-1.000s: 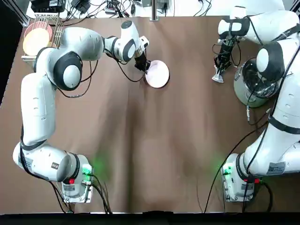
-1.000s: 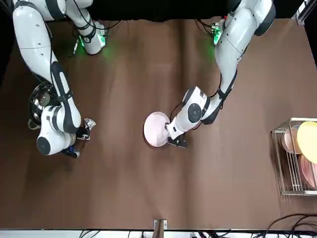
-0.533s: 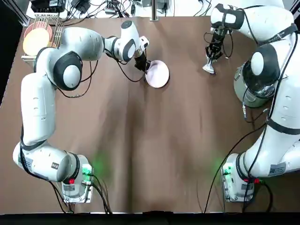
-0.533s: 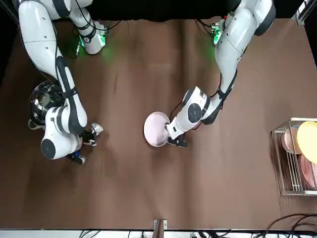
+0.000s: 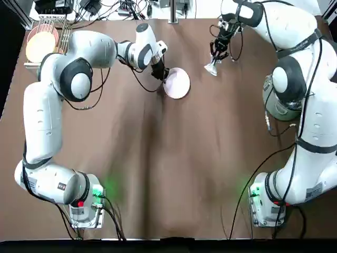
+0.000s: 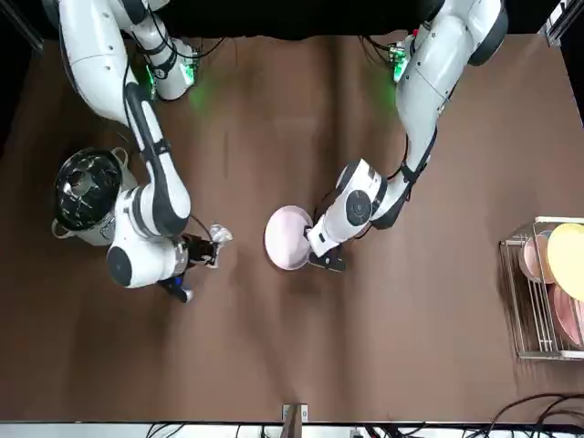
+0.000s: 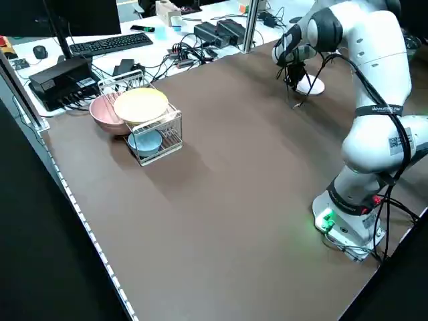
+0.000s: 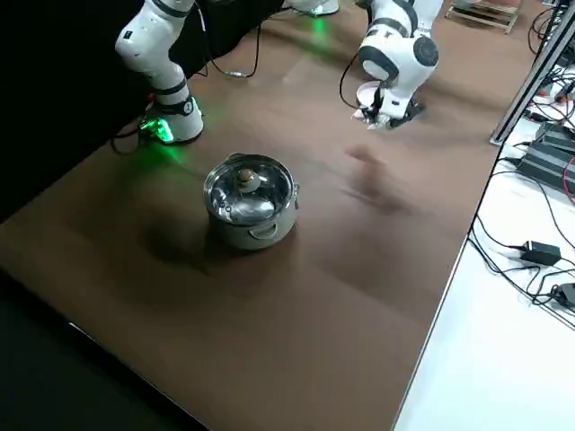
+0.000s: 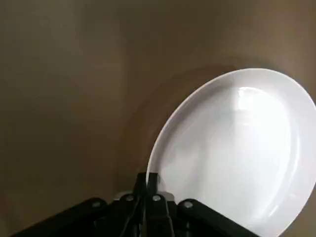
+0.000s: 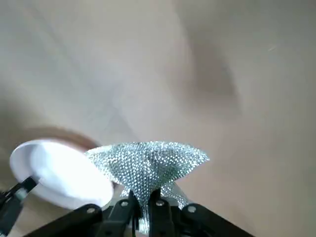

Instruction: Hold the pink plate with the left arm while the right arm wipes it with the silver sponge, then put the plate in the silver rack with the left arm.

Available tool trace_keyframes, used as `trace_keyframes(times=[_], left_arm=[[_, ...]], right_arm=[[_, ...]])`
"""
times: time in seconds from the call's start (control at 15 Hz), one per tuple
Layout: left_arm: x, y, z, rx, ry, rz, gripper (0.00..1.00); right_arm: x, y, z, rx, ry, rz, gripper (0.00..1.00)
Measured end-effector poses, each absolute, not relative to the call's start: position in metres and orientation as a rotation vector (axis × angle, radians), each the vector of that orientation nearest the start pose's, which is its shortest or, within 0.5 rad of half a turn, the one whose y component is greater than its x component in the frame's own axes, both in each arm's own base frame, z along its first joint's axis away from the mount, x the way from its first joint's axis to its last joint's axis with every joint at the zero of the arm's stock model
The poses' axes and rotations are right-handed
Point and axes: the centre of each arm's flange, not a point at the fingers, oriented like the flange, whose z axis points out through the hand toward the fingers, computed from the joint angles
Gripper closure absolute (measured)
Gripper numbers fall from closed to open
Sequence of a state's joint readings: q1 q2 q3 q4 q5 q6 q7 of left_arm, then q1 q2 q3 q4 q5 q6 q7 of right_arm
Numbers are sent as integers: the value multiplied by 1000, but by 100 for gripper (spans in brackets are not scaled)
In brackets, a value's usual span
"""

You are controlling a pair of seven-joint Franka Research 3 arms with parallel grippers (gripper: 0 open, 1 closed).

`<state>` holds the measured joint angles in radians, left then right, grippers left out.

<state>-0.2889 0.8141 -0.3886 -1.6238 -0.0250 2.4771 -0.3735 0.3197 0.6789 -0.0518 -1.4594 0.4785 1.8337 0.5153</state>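
The pink plate [image 5: 177, 83] stands tilted near the table's far middle. My left gripper [image 5: 160, 74] is shut on the plate's left rim, and in the left wrist view its fingertips [image 9: 146, 180] pinch the edge of the plate [image 9: 232, 153]. My right gripper [image 5: 215, 59] is shut on the silver sponge [image 5: 211, 67], which hangs above the table a plate's width right of the plate and apart from it. In the right wrist view the sponge [image 10: 148, 165] fans out above the fingers, with the plate [image 10: 59, 177] beyond. The silver rack [image 5: 64, 31] is at the far left corner.
The rack [image 6: 520, 301] holds an orange-yellow dish [image 6: 568, 260] and pink dishes. A steel pot with a glass lid [image 6: 87, 182] stands on the robot's right side, behind the right arm. Cables and electronics lie beyond the far edge of the table [image 5: 168, 158].
The right arm has carried the sponge leftward from beside the pot toward the plate. The left gripper and the plate have not moved.
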Motion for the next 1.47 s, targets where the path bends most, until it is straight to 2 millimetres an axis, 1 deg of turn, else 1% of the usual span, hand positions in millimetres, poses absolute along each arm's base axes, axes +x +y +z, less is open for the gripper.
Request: trace_keyframes(times=[0.2,0.33,0.4,0.53,0.67,0.8,0.93,1.07,1.13,1.2,1.47], left_arm=[[566,-409,180,-3426,272,115,97],[566,-409,180,-3426,272,115,97],[566,-408,180,-3426,271,115,97],[566,-408,180,-3426,270,115,97],[566,-408,180,-3426,270,115,97],[566,-408,180,-3426,269,114,97],[567,-408,180,-3426,268,114,97],[567,-408,180,-3426,268,114,97],[567,-408,180,-3426,268,114,97],[567,-407,180,-3426,268,114,97],[567,-407,180,-3426,265,113,97]], right_arm=[[638,267,273,-2709,564,645,90],[628,291,274,-2706,528,660,90],[621,315,275,-2712,493,624,90],[620,338,278,-2713,474,521,91],[613,363,279,-2694,456,464,91],[599,392,275,-2693,419,440,91],[583,416,270,-2705,380,444,91],[571,432,264,-2717,352,457,91],[568,435,259,-2722,348,464,91],[568,435,252,-2726,353,462,91],[580,430,217,-2728,390,344,91]])
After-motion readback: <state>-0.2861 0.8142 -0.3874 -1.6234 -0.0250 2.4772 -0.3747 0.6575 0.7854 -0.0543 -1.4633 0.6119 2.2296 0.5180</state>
